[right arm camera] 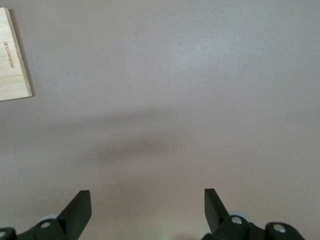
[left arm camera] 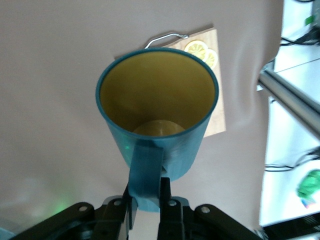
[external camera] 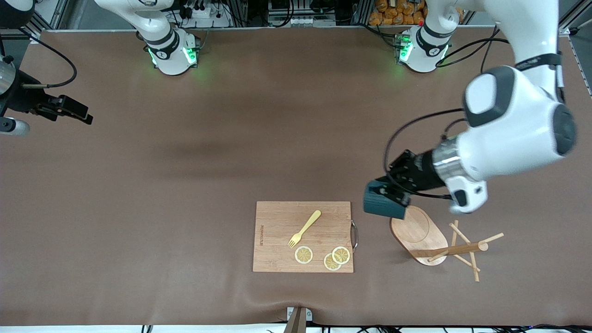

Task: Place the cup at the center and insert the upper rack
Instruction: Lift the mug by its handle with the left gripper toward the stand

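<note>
My left gripper [external camera: 391, 190] is shut on the handle of the dark teal cup [external camera: 381, 202] and holds it in the air, on its side, over the edge of the mug tree's oval base. In the left wrist view the cup [left arm camera: 157, 115] shows its tan-yellow inside, with the fingers [left arm camera: 165, 192] clamped on the handle. The upper rack [external camera: 455, 249] is a light wooden mug tree with an oval base [external camera: 418, 233], standing upright on the table toward the left arm's end. My right gripper [external camera: 76, 112] is open and empty, over the right arm's end of the table; it also shows in the right wrist view [right arm camera: 147, 207].
A rectangular wooden cutting board [external camera: 277, 231] lies near the front edge, with a yellow fork [external camera: 305, 228] and three lemon slices [external camera: 304, 254] on it and a metal handle [external camera: 354, 235] on the side toward the mug tree. The board's corner shows in the right wrist view [right arm camera: 12, 60].
</note>
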Available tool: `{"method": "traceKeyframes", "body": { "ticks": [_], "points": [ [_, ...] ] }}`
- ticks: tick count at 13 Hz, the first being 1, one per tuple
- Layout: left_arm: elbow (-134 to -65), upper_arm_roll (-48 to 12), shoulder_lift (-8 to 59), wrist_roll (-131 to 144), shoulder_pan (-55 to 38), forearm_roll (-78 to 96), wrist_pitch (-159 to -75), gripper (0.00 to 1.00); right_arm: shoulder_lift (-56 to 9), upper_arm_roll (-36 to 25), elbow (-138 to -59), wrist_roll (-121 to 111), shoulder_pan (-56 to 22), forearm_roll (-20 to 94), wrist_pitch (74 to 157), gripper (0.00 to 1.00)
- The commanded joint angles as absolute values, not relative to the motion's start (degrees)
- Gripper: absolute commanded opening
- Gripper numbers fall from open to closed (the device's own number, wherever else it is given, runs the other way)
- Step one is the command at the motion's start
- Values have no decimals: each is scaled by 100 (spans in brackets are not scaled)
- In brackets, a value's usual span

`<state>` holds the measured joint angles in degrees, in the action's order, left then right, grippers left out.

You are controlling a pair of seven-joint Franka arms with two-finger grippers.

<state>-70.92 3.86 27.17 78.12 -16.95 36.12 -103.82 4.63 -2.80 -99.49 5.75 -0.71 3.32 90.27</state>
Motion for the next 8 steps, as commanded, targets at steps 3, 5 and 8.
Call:
{"method": "traceKeyframes", "body": {
  "ticks": [3,5,8],
  "points": [
    [-7198,316,2742,7191,-994,4578,-10082,0,466,-299,-9896,492,-44,360,9017,100],
    [-7259,308,2839,6945,-783,4902,-9994,0,457,-308,-9888,483,-61,369,9070,100],
    [-7260,316,3093,6234,-388,5396,-9546,0,448,-299,-9905,483,-88,369,9097,100]
  ]
}}
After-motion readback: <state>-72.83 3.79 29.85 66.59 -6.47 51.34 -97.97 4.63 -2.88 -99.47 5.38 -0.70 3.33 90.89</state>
